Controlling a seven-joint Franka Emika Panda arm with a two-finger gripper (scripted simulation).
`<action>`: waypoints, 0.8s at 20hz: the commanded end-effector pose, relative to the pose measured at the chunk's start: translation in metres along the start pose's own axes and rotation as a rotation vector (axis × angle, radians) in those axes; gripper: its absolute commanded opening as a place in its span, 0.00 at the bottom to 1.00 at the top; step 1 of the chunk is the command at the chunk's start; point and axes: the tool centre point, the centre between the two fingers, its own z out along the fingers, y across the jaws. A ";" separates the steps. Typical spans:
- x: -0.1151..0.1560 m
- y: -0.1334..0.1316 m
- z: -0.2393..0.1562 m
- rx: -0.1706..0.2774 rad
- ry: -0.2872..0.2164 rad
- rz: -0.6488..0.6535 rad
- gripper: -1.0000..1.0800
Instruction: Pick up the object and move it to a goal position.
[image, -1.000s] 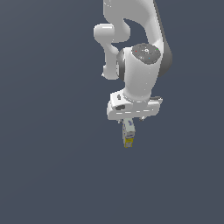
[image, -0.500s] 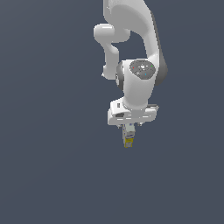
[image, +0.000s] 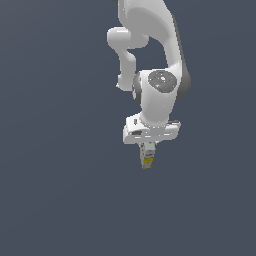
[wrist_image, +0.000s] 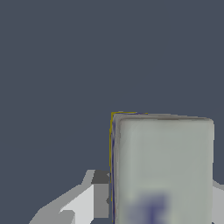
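Hidden: the claw's (image: 148, 149) fingertips are hard to separate from the box (image: 147, 156) in the exterior view; in the wrist view only one grey finger (wrist_image: 94, 194) shows plainly beside the box (wrist_image: 162, 168), the other being cut off at the frame edge.
Cut off: the arm (image: 150, 60) runs out of the exterior view at its upper edge; the box's near end leaves the wrist view at the edge.
Hard to make out: the bluish print on the pale face is a blur, no lettering readable; only a thin yellow line shows along one box edge in the wrist view.
Claw: clamped on the box, fingers on either side of its pale upper part.
Box position: hanging below the claw, upright, pale end up between the fingers, yellow end down and free.
Surroundings: plain dark grey-blue all round; whether it is a tabletop cannot be told.
Containers: none seen.
Count: one arm, one claw, one box.
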 end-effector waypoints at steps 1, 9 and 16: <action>0.000 0.000 0.000 0.000 0.000 0.000 0.00; 0.000 0.009 -0.005 0.000 0.000 0.000 0.00; -0.002 0.054 -0.031 0.000 0.001 0.000 0.00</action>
